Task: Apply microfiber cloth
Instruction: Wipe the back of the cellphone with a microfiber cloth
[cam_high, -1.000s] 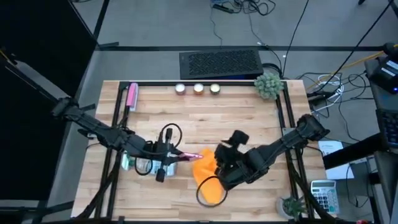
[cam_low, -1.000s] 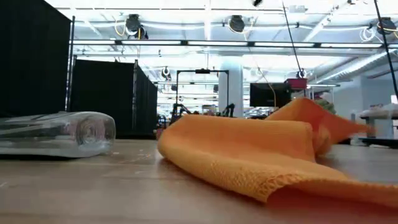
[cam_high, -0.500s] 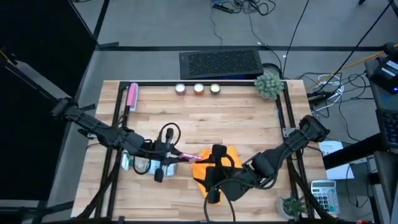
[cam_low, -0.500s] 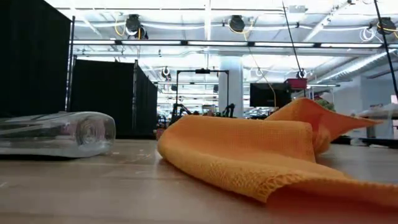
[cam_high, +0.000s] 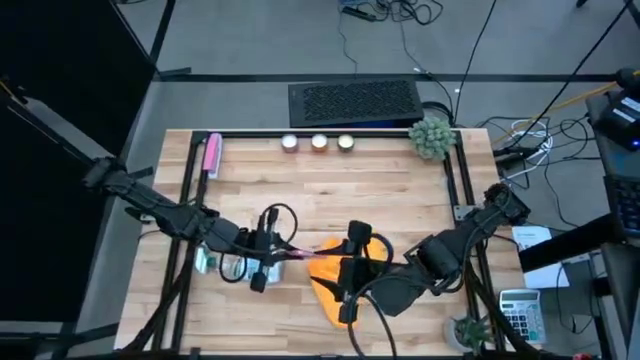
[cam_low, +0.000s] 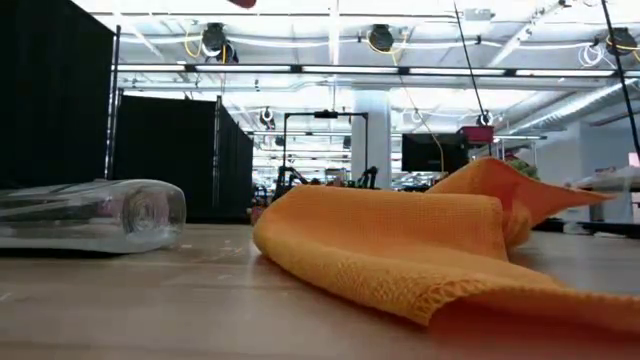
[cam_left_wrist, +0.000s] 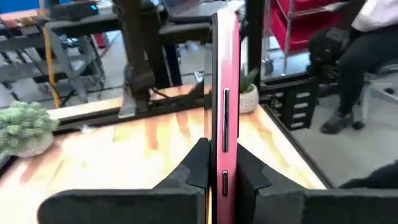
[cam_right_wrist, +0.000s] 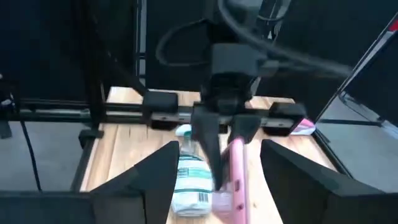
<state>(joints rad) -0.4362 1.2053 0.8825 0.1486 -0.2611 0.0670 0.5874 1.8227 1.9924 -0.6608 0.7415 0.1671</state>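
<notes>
A phone in a pink case (cam_high: 303, 252) juts from my left gripper (cam_high: 283, 252), which is shut on it left of the table's middle. The bright orange microfiber cloth (cam_high: 330, 278) lies crumpled on the wooden table, its folded edge (cam_low: 400, 260) resting on the boards and one corner (cam_low: 520, 195) raised. My right gripper (cam_high: 343, 275) hovers open above the cloth, pointing at the left gripper (cam_right_wrist: 227, 140). The low view shows no finger on the cloth. The phone's free end is over the cloth's left edge; whether they touch, I cannot tell. My left gripper pinches the phone's end (cam_left_wrist: 222, 177) between its two fingers, one on each broad face. The fingers come level from the table's left and lie along the phone. The phone (cam_right_wrist: 235, 177) stands on its long edge and sticks out toward the table's right.
A clear spray bottle (cam_high: 215, 262) lies on its side by the left gripper. A pink stick (cam_high: 211, 153) lies at the far left, three small round lights (cam_high: 318, 142) and a potted plant (cam_high: 432, 135) along the far edge, another plant (cam_high: 468, 328) at the near right.
My right gripper has swung toward the table's left and near edge and now stands over the cloth, facing the left gripper. The left gripper has rolled in place, turning the phone onto its edge. The cloth lies as before.
</notes>
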